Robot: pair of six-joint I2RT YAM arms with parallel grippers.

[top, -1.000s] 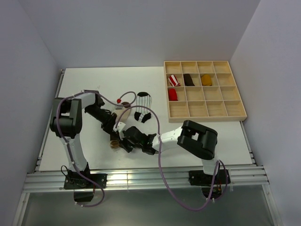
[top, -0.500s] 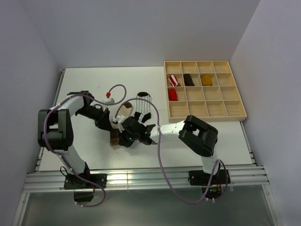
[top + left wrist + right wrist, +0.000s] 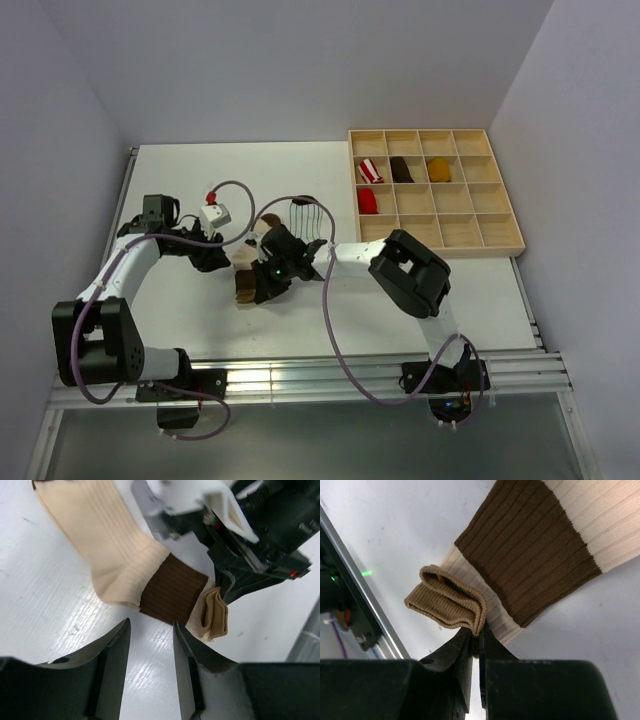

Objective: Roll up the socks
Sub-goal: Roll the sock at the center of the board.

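Two socks lie on the white worktop (image 3: 170,180), top view. The cream ribbed fabric sock (image 3: 243,290) with brown band sits between both arms. The white fabric sock with thin black stripes (image 3: 305,212) is just beyond, partly under the right arm. Pale wooden compartment tray (image 3: 437,250) stands well apart, right. Left tool (image 3: 222,260) and right tool (image 3: 256,286) converge at the band end.

Left wrist view: left tool (image 3: 150,665) spread, only worktop between its fingers, just short of the brown band. Likely poised to pin fabric.

Right wrist view: right tool (image 3: 476,639) pressed together, pinching the folded cuff (image 3: 447,600) at its doubled edge, probably so the first turn can't spring open. Roll barely begun, I judge.
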